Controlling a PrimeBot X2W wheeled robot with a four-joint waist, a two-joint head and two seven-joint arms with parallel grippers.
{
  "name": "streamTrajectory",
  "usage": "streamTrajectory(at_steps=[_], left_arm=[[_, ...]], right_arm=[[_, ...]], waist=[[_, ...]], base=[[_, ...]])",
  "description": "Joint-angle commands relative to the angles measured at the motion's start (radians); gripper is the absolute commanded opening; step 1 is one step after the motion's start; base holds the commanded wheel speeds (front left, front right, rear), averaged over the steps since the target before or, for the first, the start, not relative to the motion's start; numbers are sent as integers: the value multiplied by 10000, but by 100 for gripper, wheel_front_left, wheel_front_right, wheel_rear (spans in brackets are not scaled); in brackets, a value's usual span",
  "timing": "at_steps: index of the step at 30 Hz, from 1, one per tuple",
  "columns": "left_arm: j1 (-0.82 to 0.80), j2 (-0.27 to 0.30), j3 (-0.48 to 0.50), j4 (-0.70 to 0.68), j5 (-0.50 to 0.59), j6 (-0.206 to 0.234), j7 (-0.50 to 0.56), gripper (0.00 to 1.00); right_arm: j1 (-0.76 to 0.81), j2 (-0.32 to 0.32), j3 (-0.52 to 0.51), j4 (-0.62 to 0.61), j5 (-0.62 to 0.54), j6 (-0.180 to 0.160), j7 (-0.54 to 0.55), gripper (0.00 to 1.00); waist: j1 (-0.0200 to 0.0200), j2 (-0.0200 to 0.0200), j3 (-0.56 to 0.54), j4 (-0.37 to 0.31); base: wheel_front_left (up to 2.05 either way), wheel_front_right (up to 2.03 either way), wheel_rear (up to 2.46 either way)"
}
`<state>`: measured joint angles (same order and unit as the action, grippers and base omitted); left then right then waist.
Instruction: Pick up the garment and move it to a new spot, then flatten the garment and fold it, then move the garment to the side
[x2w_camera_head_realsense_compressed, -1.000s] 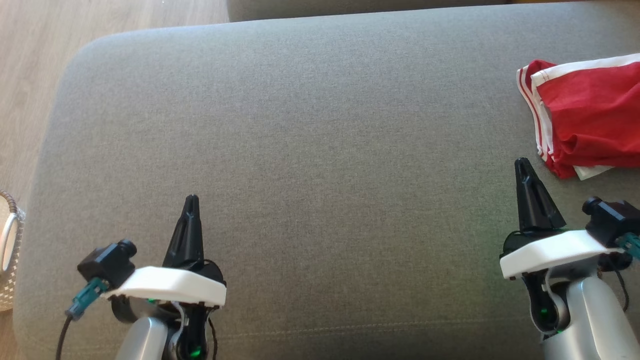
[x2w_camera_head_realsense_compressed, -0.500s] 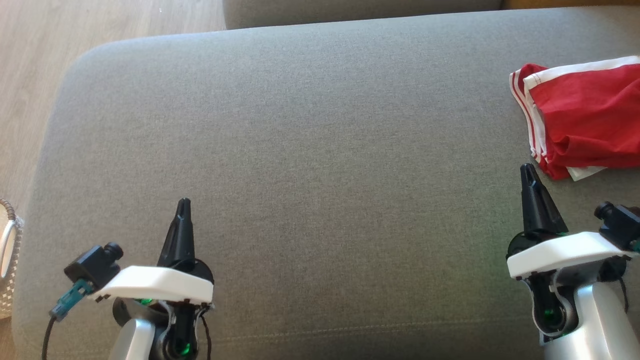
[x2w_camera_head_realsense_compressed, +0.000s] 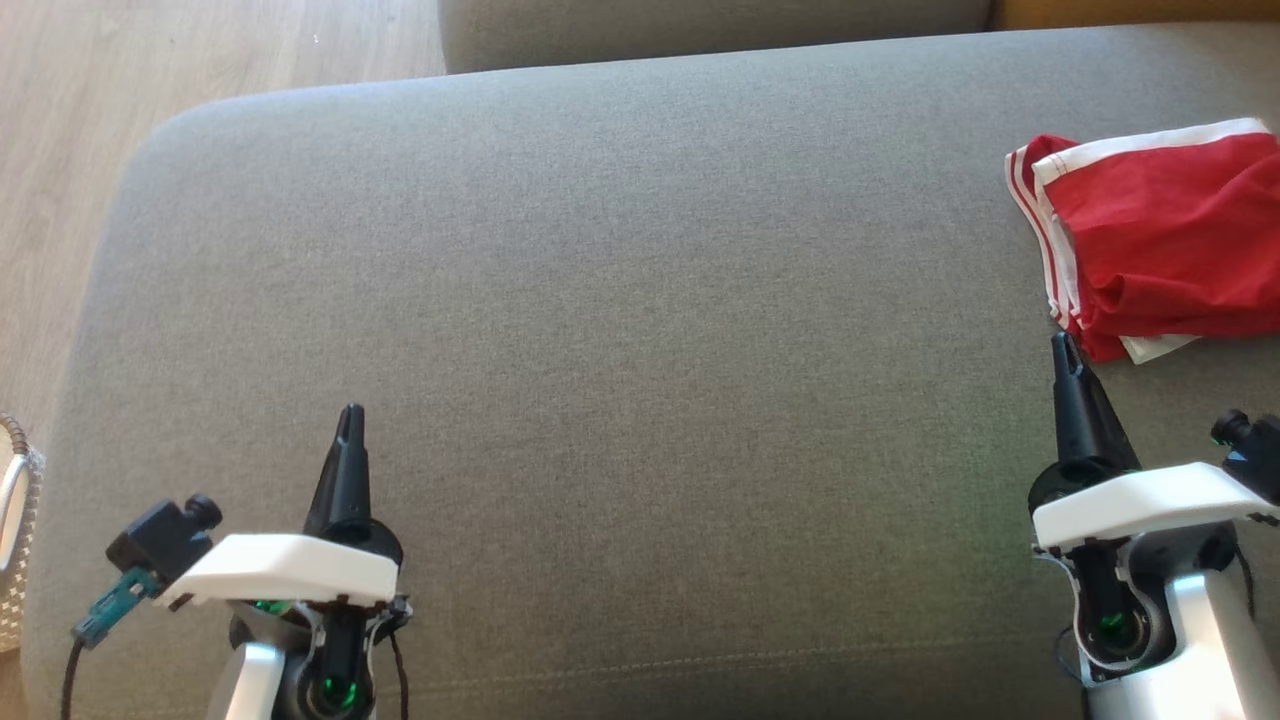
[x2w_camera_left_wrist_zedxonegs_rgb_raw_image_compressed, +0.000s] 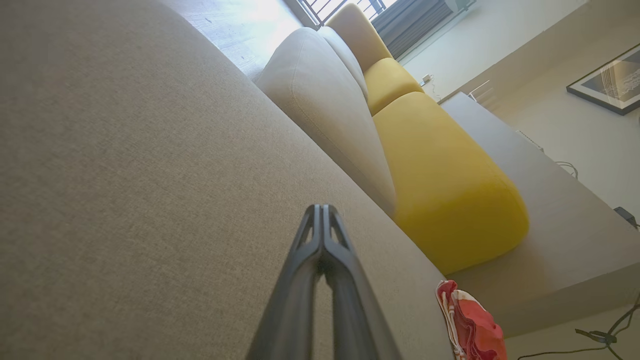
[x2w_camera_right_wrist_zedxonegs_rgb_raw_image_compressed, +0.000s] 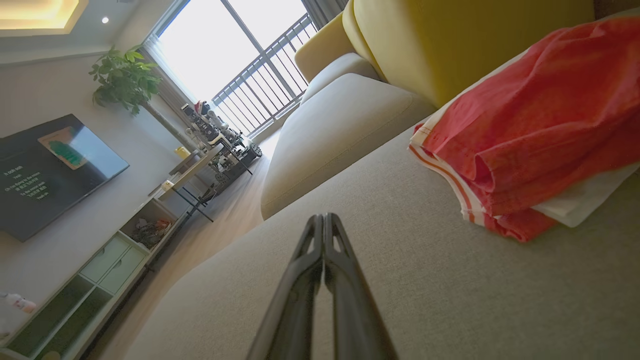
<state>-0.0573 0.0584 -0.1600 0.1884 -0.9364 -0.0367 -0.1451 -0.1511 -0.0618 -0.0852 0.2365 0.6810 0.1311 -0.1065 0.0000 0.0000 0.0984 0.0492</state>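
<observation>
Broadly, grey cushion (x2w_camera_head_realsense_compressed: 600, 300) bears red garment (x2w_camera_head_realsense_compressed: 1165, 250) — left gripper (x2w_camera_head_realsense_compressed: 350, 425), right gripper (x2w_camera_head_realsense_compressed: 1066, 352) both closed, empty; wood floor (x2w_camera_head_realsense_compressed: 100, 100) beyond.

The red garment (x2w_camera_head_realsense_compressed: 1170, 260) runs past the head view's right edge, a woven basket (x2w_camera_head_realsense_compressed: 14, 590) is cut by its left, and text on the television (x2w_camera_right_wrist_zedxonegs_rgb_raw_image_compressed: 55, 170) is too small to read.

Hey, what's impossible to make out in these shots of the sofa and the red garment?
Head view: the red garment runs off the right edge, so its full shape is unknown.
Left wrist view: it sits small at the bottom edge, partly cut off.
Head view: a woven basket is cropped by the left edge; contents hidden.
</observation>
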Motion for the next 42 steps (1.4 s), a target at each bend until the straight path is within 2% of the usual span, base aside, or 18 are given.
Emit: streamTrajectory(at_steps=[1, 42], left_arm=[[-407, 157, 268, -267, -230, -77, 68, 0], [-439, 224, 1377, 187, -4115, -562, 1257, 0]], right_arm=[[-124, 24, 40, -272, 314, -2, 81, 0], [188, 76, -146, -73, 5352, -3, 1274, 0]], waist=[[0, 0, -16, -9], [0, 0, -543, -281]], base=[[0, 0, 0], [0, 0, 0]])
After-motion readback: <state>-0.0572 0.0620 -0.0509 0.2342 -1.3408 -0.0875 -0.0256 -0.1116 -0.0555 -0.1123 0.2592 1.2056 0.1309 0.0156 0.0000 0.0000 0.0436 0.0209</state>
